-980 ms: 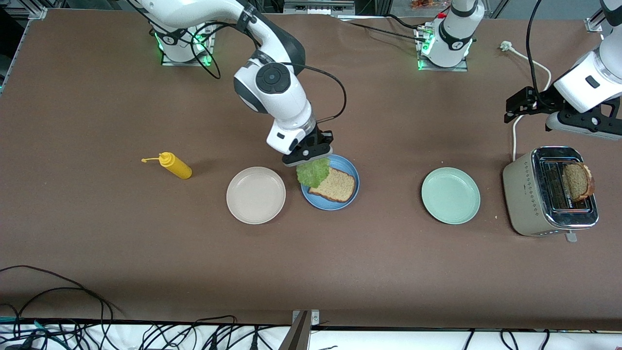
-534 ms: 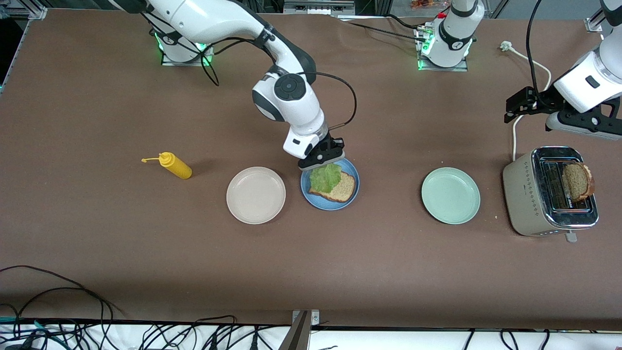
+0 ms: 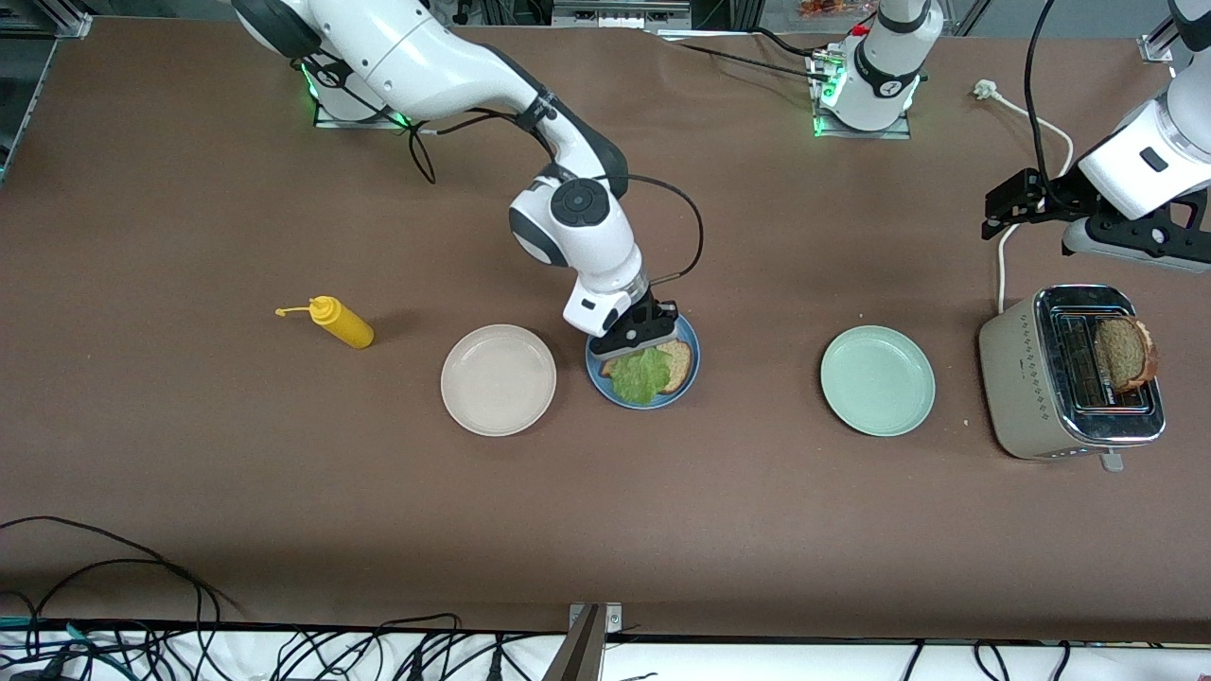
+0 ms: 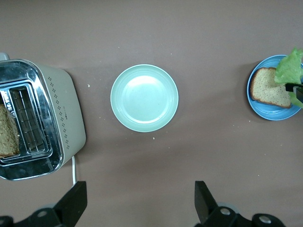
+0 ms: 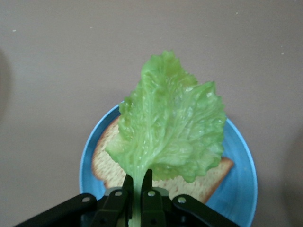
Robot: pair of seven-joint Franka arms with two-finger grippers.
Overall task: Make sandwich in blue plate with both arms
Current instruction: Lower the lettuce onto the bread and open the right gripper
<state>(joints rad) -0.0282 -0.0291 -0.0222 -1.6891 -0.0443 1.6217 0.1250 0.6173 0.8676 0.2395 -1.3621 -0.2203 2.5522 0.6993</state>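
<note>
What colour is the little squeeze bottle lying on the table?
The squeeze bottle is yellow, cap included; the front view shows it best.

Blue plate: round, shallow, on the table between the cream plate and mint plate; one brown wholegrain slice lies flat in it (darker crust visible); green ruffled lettuce leaf over the slice, its stem pinched in the right gripper; second slice stands upright in the toaster.
</note>
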